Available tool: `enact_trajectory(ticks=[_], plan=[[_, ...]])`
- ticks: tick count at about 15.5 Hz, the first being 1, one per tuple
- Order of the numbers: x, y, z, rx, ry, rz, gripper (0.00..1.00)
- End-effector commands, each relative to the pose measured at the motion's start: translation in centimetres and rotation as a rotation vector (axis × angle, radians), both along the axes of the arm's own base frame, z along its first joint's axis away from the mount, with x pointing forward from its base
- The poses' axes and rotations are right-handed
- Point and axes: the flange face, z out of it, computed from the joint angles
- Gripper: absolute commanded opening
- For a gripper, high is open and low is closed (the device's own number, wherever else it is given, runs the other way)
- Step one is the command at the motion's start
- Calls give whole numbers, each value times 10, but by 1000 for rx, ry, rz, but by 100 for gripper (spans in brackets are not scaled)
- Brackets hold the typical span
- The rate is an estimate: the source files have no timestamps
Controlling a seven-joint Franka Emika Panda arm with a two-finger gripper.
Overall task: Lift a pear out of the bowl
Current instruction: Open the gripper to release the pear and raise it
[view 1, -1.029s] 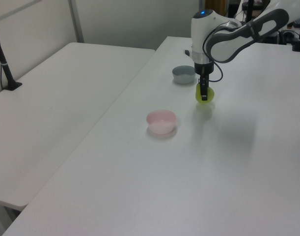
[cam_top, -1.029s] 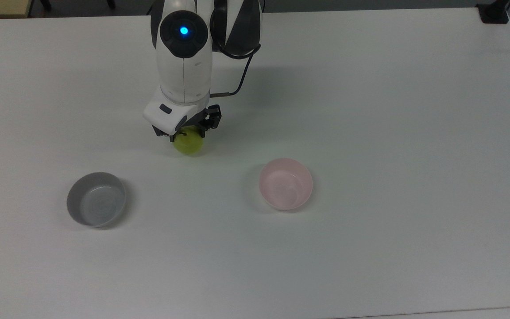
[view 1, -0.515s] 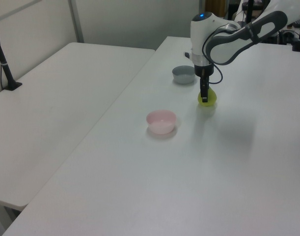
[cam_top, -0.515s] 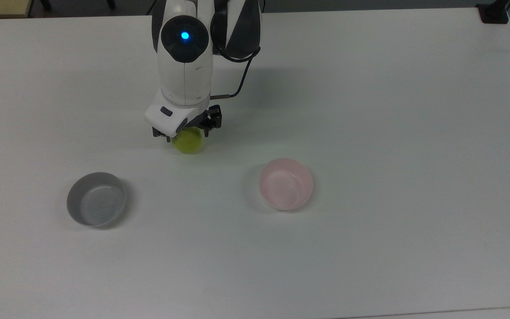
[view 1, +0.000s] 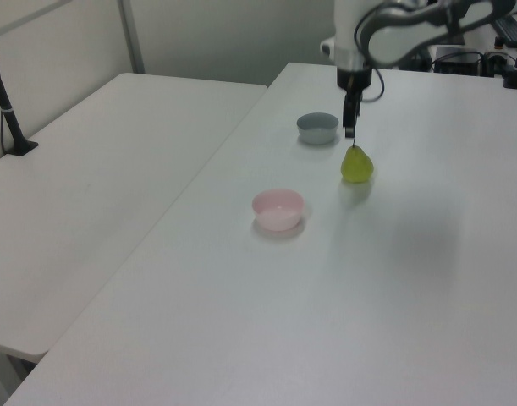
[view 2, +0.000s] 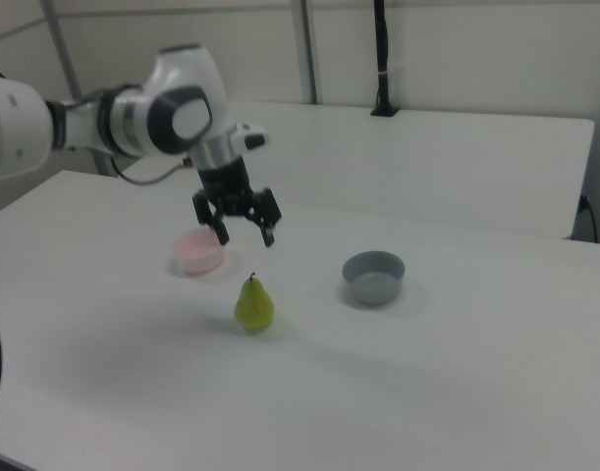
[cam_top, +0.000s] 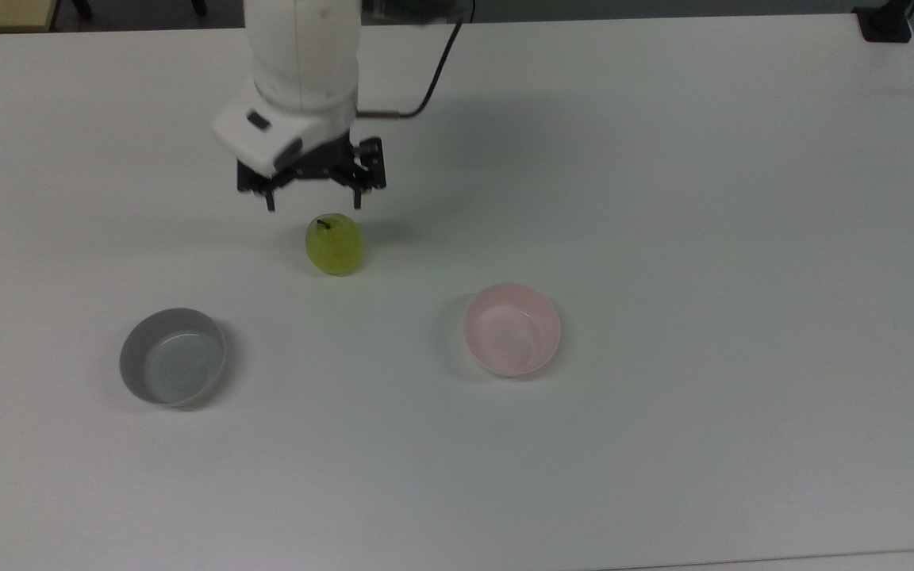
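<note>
The yellow-green pear (cam_top: 335, 244) (view 1: 356, 164) (view 2: 253, 305) stands upright on the white table, stem up, outside both bowls. My gripper (cam_top: 312, 205) (view 1: 349, 130) (view 2: 245, 237) hangs open above it with nothing between its fingers, clear of the stem. The pale pink bowl (cam_top: 512, 329) (view 1: 277, 208) (view 2: 199, 252) is empty and sits to the pear's lower right in the top view.
A grey bowl (cam_top: 173, 356) (view 1: 317, 128) (view 2: 373, 277), also empty, sits at the top view's lower left. A second white table (view 1: 89, 178) stands alongside, with a black pole (view 1: 6, 106) clamped at its edge. A black mount (cam_top: 885, 22) sits at the table's far right corner.
The gripper set the pear down on the table, opened, and rose above it, moving toward the top view's upper left. The pear now stands free.
</note>
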Motion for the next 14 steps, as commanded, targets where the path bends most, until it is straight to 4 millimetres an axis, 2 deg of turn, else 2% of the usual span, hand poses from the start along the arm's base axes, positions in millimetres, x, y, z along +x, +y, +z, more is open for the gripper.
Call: enact_trajectory(ticks=[1, 4, 6, 9, 14], plan=[[-24, -3, 66, 25, -42, -132, 100], [-43, -14, 96, 45, -38, -169, 100], [-58, -31, 115, 88, -42, -188, 100], [-67, -38, 118, 101, -1, -218, 100], [-68, -39, 117, 100, 5, -220, 100]])
